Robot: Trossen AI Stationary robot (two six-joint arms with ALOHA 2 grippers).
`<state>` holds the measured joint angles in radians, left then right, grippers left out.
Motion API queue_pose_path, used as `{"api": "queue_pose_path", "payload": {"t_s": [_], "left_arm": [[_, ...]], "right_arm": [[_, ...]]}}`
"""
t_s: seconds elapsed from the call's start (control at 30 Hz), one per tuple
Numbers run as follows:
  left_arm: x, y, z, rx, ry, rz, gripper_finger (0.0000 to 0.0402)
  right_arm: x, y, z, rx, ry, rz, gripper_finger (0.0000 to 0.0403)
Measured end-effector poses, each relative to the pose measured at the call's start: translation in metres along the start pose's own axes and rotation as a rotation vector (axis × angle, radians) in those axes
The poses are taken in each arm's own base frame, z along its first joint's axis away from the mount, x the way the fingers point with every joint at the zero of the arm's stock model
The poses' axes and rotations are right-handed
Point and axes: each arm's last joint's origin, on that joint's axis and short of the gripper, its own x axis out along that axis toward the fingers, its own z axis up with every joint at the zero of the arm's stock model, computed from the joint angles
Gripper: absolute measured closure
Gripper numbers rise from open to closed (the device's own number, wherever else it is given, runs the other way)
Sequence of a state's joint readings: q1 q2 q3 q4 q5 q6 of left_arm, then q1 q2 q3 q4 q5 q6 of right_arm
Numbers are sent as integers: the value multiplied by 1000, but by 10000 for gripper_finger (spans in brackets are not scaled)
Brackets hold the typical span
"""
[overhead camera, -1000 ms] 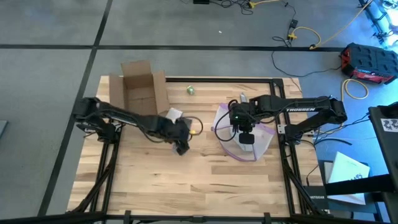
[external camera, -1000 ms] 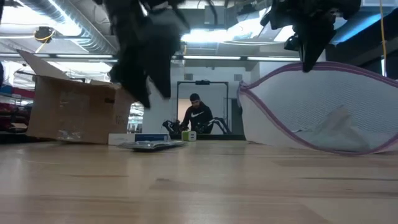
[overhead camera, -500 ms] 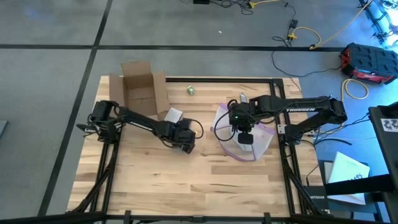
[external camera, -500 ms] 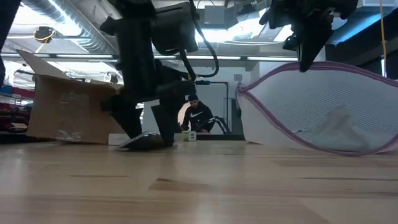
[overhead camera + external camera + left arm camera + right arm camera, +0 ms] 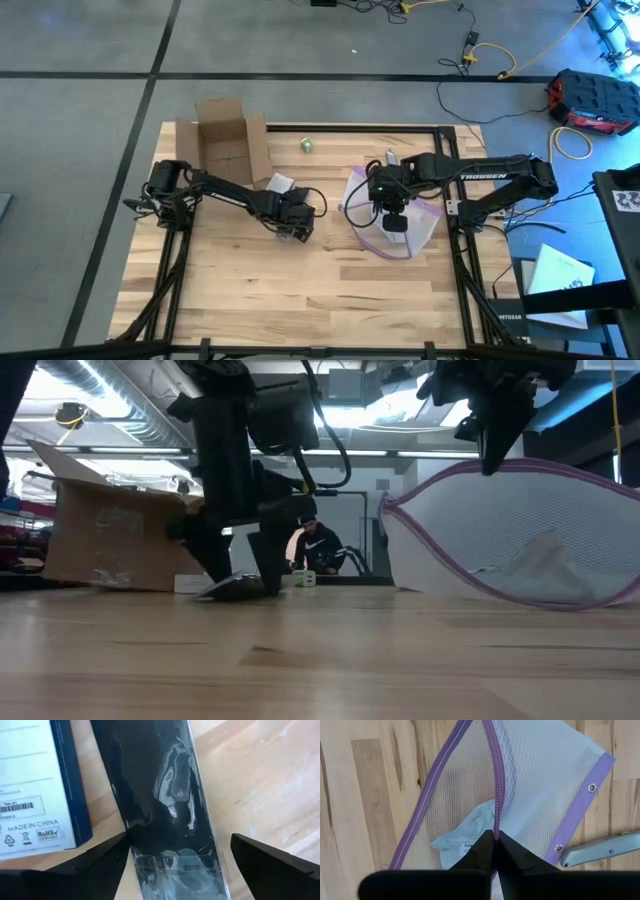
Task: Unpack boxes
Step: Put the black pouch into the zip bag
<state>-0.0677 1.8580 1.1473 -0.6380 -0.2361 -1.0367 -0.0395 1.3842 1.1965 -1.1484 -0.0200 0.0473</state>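
A pale wooden table [image 5: 250, 300] stands on a grey floor, with cables and a red case at two o'clock beyond it; in the low view a person sits far back in the room. The open brown cardboard box [image 5: 225, 145], flaps up, sits at the table's eleven o'clock corner, well apart from both grippers.

The left gripper [image 5: 175, 857] is down at the table near its centre, its fingers spread wide on either side of a flat, glossy black packet [image 5: 160, 795] that lies on the wood. The fingers straddle it but are not yet seen pressing it, so nothing is held. Just beside the packet lies a white carton with a dark blue edge [image 5: 35, 785].

The right gripper [image 5: 495, 840], at three o'clock of the left one, is pinched shut on the purple zip edge of a mesh bag [image 5: 535, 785], holding its mouth up; a pale packet [image 5: 465, 837] rests inside, and a grey knife-like tool [image 5: 600, 850] lies just outside the bag.

The risks are judged from this layout. The packet is thin and slick, so closing fingers may skate over the film, or push it flat against the wood instead of lifting it. A finger could also catch the carton beside it and drag both. If the right gripper's hold on the zip slips, the bag mouth would sag and leave a poor target for dropping anything in.
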Motion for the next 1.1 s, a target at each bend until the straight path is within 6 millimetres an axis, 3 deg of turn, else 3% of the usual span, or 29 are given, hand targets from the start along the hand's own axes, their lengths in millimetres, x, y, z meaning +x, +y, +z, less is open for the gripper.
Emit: {"api": "queue_pose_path", "payload": {"t_s": [0.37, 0.63, 0.8, 0.93, 1.1], "left_arm": [[0, 0, 0, 3, -21, 12, 231], [-4, -3, -2, 71, -14, 2, 307], [-19, -18, 0, 122, -19, -47, 347], [-43, -35, -3, 190, -8, -163, 373], [-69, -48, -24, 291, 106, -329, 380]], "right_arm": [[0, 0, 0, -1, -4, 0, 403], [0, 0, 0, -1, -4, 0, 403], [0, 0, 0, -1, -3, 0, 403], [0, 0, 0, -1, 5, -1, 403], [0, 0, -1, -6, 12, -1, 403]]}}
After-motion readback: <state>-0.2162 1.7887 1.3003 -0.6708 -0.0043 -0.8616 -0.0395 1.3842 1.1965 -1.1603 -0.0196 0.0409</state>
